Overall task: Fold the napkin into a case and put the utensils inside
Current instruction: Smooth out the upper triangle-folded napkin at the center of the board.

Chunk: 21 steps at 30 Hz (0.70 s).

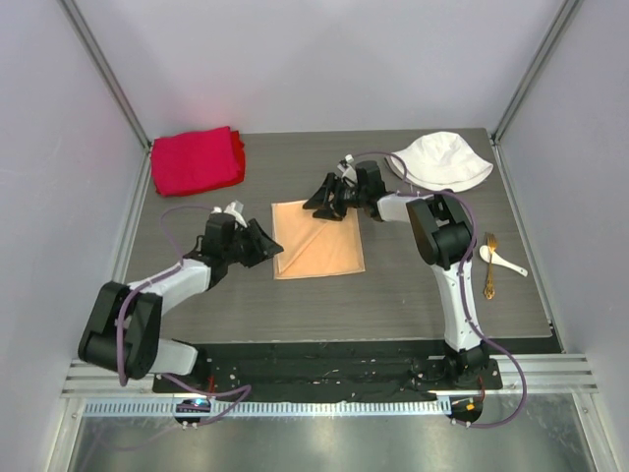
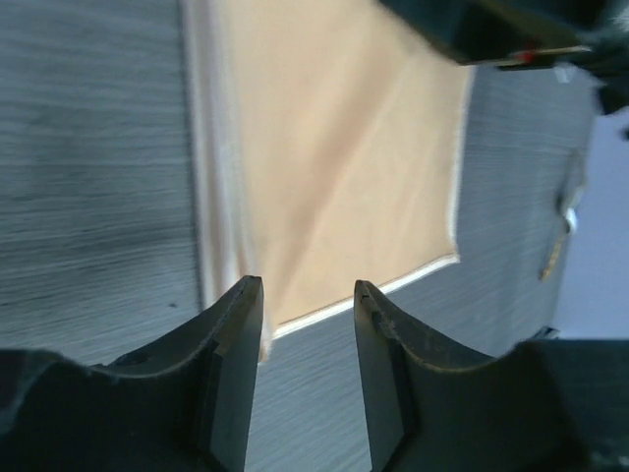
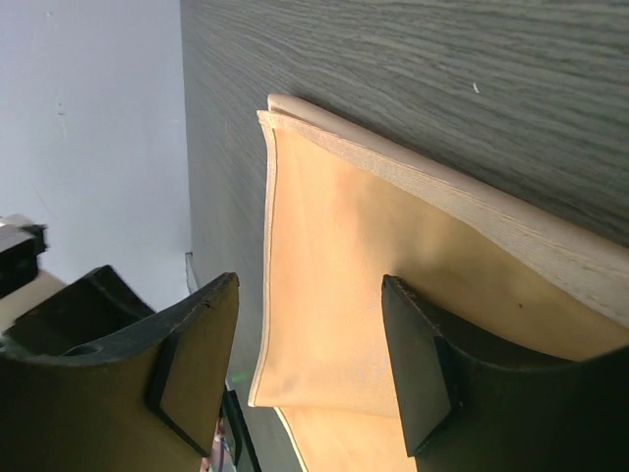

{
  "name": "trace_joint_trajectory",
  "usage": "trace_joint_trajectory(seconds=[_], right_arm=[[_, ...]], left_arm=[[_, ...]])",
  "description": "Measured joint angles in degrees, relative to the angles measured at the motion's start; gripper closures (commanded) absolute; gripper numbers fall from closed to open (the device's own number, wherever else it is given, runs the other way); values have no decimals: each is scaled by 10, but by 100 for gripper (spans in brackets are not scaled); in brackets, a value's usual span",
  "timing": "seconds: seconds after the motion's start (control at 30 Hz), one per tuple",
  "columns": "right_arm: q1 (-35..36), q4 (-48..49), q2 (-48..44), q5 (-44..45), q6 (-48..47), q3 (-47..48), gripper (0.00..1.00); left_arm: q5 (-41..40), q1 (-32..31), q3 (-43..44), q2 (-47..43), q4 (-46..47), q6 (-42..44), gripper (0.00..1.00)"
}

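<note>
The peach satin napkin (image 1: 317, 239) lies flat mid-table, folded over itself in layers; a folded flap shows in the right wrist view (image 3: 344, 265). My left gripper (image 1: 276, 248) sits low at the napkin's near-left corner, open and holding nothing; in its wrist view (image 2: 308, 290) the corner of the napkin (image 2: 334, 147) lies just past the left finger (image 2: 241, 334). My right gripper (image 1: 316, 207) hovers over the napkin's far edge, open and empty (image 3: 310, 295). A small white spoon (image 1: 503, 262) and a gold fork (image 1: 488, 267) lie at the right.
A thick red cloth (image 1: 197, 159) lies at the back left. A white bucket hat (image 1: 439, 160) sits at the back right, just behind the right arm. Grey walls close in the table on three sides.
</note>
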Motion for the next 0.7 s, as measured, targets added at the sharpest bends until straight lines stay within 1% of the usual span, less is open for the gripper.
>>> trace_joint_trajectory(seconds=[0.13,0.23,0.3,0.4,0.5,0.53,0.6,0.63,0.7], right_arm=[[0,-56,-23,25,-30,1,28],[0,-110,-44,50,-54,2,24],[0,-138,-56,62,-68,2,22],[3,-177,-74,77,-84,0,22],[5,-199,-101,89,-98,-15,22],[6,-205,-111,91,-101,-22,22],[9,-211,-124,91,-106,-31,25],[11,-212,-127,91,-108,-32,27],[14,-211,-127,91,-110,-32,30]], left_arm=[[-7,18,40,81,-54,2,58],[-13,37,92,129,-65,2,60],[-12,48,141,162,-61,2,60],[-10,57,191,199,-35,7,59],[11,61,237,238,-25,27,70],[19,61,260,257,-26,33,72],[33,61,294,288,-25,47,71],[40,60,294,291,-22,49,70],[55,59,265,281,-1,47,70]])
